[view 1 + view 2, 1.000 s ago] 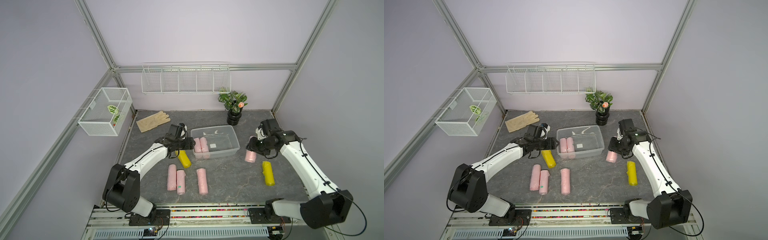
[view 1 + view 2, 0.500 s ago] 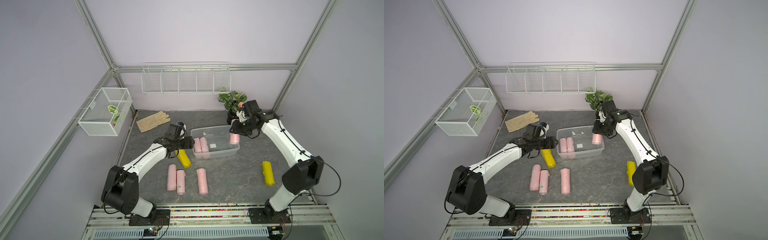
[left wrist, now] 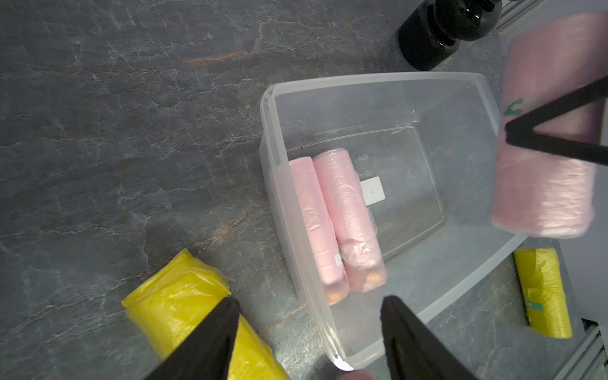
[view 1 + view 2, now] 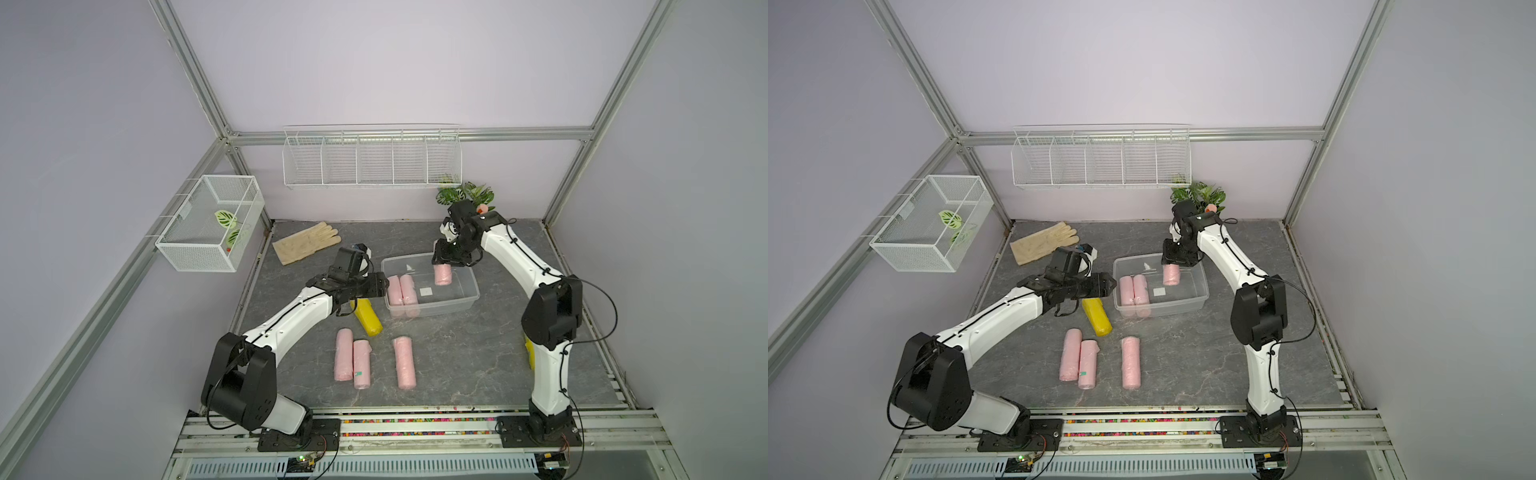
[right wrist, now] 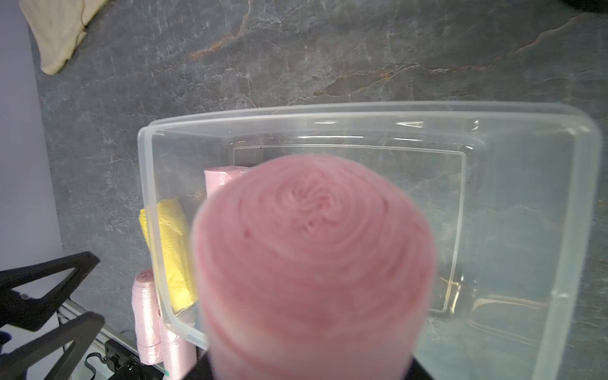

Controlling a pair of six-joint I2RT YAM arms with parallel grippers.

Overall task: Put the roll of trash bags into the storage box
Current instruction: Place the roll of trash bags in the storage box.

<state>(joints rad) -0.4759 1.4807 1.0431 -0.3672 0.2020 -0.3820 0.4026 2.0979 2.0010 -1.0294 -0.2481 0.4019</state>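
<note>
The storage box is a clear tub in mid-table with two pink rolls lying in its left part. My right gripper hangs over the box's far side, shut on a pink roll of trash bags that points down into the box above its floor. That roll hides the fingertips in the right wrist view. My left gripper is open at the box's left end, its fingers on either side of the box wall.
A yellow roll lies under my left gripper. Three pink rolls lie near the front. Another yellow roll lies right of the box. A glove, a potted plant, a wire basket and a wire rack line the back.
My right arm has carried the pink roll from the table right of the box up and over the box's far side. The left arm has stayed still.
</note>
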